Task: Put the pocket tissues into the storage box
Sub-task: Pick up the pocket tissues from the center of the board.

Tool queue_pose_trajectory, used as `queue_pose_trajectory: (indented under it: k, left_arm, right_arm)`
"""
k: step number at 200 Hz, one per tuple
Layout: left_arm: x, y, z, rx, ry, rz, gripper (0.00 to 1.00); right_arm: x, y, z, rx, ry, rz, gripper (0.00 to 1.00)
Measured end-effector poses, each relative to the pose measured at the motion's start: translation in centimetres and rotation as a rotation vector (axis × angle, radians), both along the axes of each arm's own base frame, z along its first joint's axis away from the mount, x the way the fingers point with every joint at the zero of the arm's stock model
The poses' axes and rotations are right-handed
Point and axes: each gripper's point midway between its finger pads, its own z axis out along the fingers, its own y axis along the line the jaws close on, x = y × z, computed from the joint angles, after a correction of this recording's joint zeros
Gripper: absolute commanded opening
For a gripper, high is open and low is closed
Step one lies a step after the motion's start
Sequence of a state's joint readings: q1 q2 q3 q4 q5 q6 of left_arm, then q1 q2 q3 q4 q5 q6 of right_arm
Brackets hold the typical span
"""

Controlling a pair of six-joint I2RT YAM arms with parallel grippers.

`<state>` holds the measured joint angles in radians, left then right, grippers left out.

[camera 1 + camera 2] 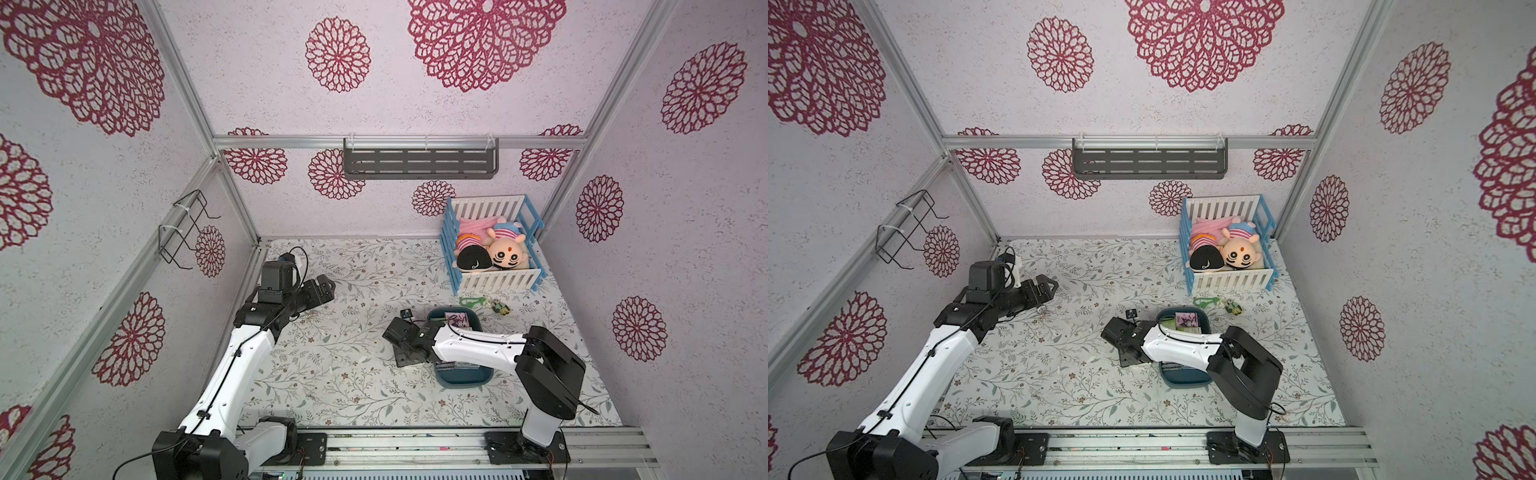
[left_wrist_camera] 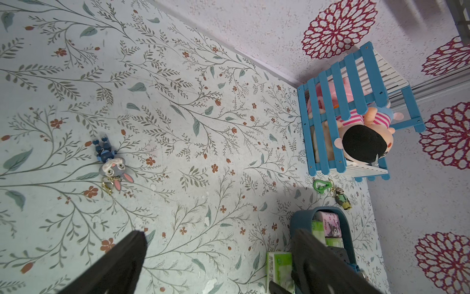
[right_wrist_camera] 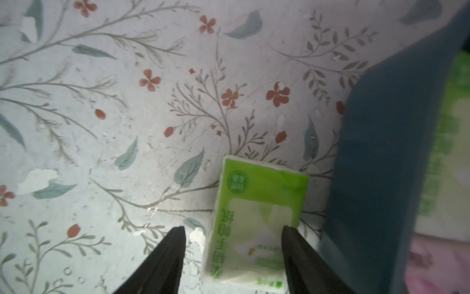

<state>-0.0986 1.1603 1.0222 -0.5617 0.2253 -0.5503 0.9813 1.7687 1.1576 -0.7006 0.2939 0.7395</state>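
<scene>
Fingers [image 3: 162, 259] of the right hand [image 3: 234, 229] stand apart with nothing clamped between them, low over a green-and-white pack [image 3: 256, 216]. This pack lies flat on the table [image 3: 101, 152], just beside the outer wall of the storage box [image 3: 376, 152]. One finger hangs over bare table, clear of the pack's outer edge. The other sits over the pack's box-side edge, not in the narrow gap between pack and wall.

Inside the box other packs are already stowed: a pink one [image 2: 330, 224] and green ones [image 2: 319, 229] show in the left wrist view. No other loose pack is visible on the table, though the right arm hides part of it. The left hand [image 1: 324, 286] waits well apart across the table, its fingers wide and empty.

The step in hand looks like the pickup of this last pack, and the tight gap is the danger. If the hand drops as it stands, the box-side finger may land on top of the pack and pin it. It could also catch the box wall and shove the box. A grip on the soft wrap alone could crumple it and let the pack slip during the lift over the wall.
</scene>
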Motion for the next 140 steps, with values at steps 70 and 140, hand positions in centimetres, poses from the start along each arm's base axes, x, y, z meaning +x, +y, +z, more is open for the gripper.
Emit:
queue_pose_trajectory:
  k: [70,140]
  left_arm:
    - [-0.2,0.6,2.2,0.020,-0.061,0.021,0.97]
    - [-0.3,0.9,2.0,0.040,-0.052,0.030,0.97]
  right_arm:
    - [0.5,-0.9,-0.1,-0.052,-0.035,-0.018,0.60]
    - [0.8,0.1,-0.5,-0.018,-0.037,-0.005,0.06]
